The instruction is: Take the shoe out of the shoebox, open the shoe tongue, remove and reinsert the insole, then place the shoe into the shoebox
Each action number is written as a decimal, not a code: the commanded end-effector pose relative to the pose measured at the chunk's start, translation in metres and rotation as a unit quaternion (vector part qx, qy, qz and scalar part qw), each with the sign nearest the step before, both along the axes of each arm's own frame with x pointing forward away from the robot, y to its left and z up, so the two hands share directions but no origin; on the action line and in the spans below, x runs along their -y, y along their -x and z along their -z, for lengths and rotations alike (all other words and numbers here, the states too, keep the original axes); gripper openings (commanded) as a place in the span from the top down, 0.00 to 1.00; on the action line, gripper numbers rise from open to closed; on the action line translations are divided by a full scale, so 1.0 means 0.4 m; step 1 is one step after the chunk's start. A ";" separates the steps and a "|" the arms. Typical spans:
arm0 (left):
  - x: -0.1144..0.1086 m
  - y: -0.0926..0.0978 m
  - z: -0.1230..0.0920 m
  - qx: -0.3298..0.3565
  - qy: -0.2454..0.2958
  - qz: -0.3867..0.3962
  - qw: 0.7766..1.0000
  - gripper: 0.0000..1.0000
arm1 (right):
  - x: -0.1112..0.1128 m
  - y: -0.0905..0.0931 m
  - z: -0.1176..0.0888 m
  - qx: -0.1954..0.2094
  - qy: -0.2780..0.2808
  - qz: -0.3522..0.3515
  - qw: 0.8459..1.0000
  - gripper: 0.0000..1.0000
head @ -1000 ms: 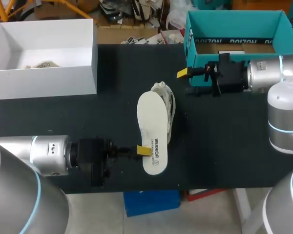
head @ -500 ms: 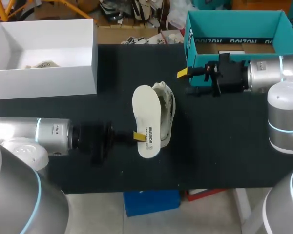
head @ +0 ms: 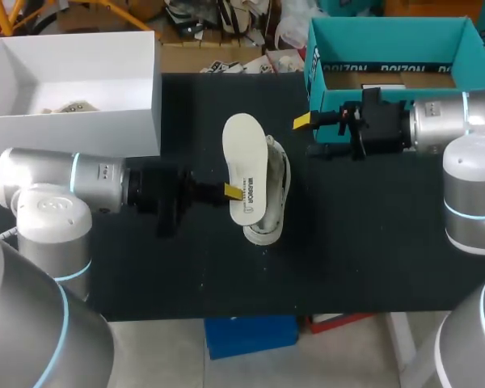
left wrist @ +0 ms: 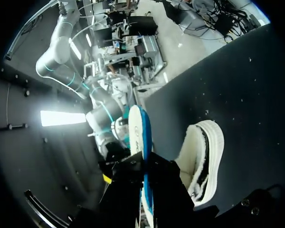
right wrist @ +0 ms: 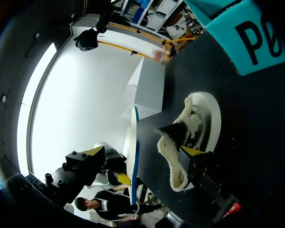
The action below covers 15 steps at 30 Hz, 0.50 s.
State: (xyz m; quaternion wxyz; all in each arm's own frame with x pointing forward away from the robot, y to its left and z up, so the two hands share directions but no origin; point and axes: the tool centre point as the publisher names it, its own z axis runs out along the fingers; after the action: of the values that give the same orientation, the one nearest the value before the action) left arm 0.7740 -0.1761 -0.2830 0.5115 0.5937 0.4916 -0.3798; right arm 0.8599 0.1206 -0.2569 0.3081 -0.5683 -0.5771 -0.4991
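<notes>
A white insole (head: 244,166) hangs over the shoe, pinched at its heel end by my left gripper (head: 230,191), which is shut on it. The pale low shoe (head: 273,198) lies on the black table (head: 372,242) just right of and partly under the insole. In the left wrist view the insole (left wrist: 141,137) runs edge-on out from between my fingers, with the shoe (left wrist: 203,164) beside it on the table. My right gripper (head: 301,121) stands open and holds nothing, in front of the teal shoebox (head: 388,48). From the right wrist, the shoe (right wrist: 195,126) and the insole (right wrist: 134,142) lie ahead.
A white box (head: 73,89) stands at the back left with some pale material inside. The teal shoebox sits at the back right, behind my right arm. The black table stretches toward the front edge on both sides of the shoe.
My left arm has carried the insole from near the table's front edge toward the back, so it now hangs over the shoe. The right arm has not moved.
</notes>
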 end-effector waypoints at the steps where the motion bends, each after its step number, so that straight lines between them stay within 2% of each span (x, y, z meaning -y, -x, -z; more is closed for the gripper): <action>1: 0.026 -0.046 0.006 0.000 -0.005 0.015 1.000 1.00 | -0.004 0.000 0.002 0.000 0.000 0.002 1.000 0.00; 12: 0.049 -0.062 0.005 0.005 -0.007 0.022 1.000 1.00 | -0.004 0.000 0.002 0.000 0.000 0.002 1.000 0.00; 15: 0.049 -0.062 0.005 0.005 -0.007 0.022 1.000 1.00 | -0.010 -0.003 0.001 0.004 -0.022 -0.020 1.000 0.00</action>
State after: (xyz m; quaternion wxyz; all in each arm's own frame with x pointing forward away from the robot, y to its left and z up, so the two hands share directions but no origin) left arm 0.7987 -0.1949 -0.2849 0.5008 0.6094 0.4782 -0.3863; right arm 0.8565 0.1247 -0.2534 0.3177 -0.5592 -0.5778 -0.5024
